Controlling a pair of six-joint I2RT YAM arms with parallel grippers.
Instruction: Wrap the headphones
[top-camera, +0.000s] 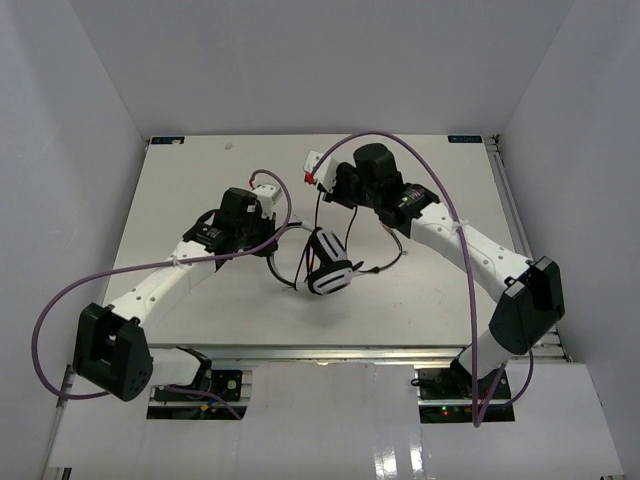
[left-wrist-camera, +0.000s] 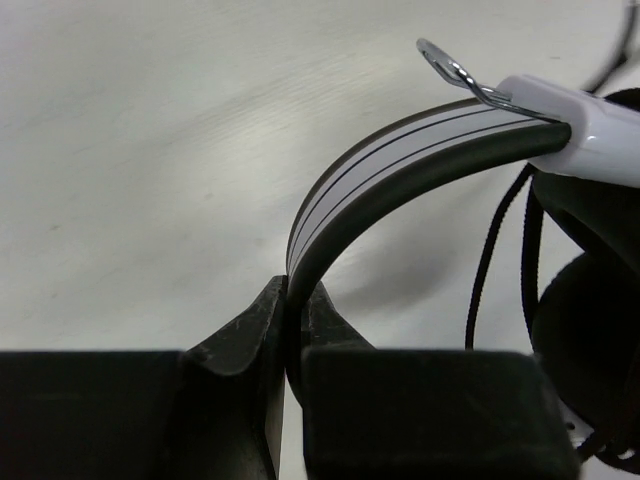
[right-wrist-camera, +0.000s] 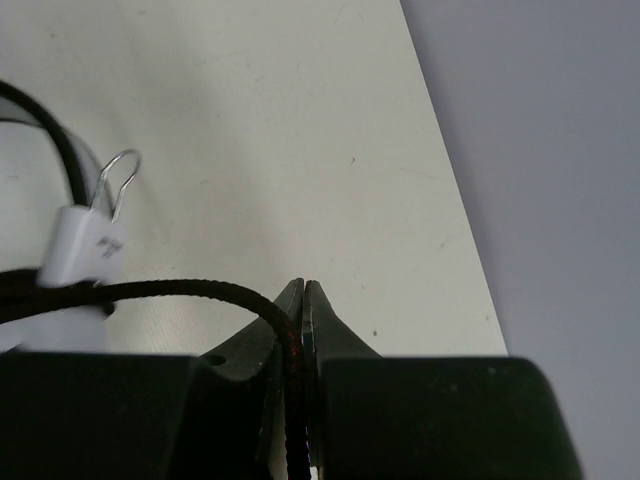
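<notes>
The headphones hang above mid-table with one white-and-black earcup (top-camera: 330, 268) facing up. My left gripper (top-camera: 272, 232) is shut on the striped white-and-black headband (left-wrist-camera: 400, 150), its tips (left-wrist-camera: 290, 290) pinching the band near its middle. The band rises to a white slider (left-wrist-camera: 590, 125) with a wire loop, and a black earcup (left-wrist-camera: 590, 320) hangs at the right. My right gripper (top-camera: 328, 188) is shut on the thin black cord (right-wrist-camera: 200, 290), which enters between its tips (right-wrist-camera: 303, 285). A white slider (right-wrist-camera: 85, 250) sits at the left of that view. More cord (top-camera: 390, 262) loops on the table.
Thick purple robot cables (top-camera: 430, 165) arch over both arms. White walls enclose the table (top-camera: 200, 170) on three sides. The right wall (right-wrist-camera: 560, 150) stands well away from my right gripper.
</notes>
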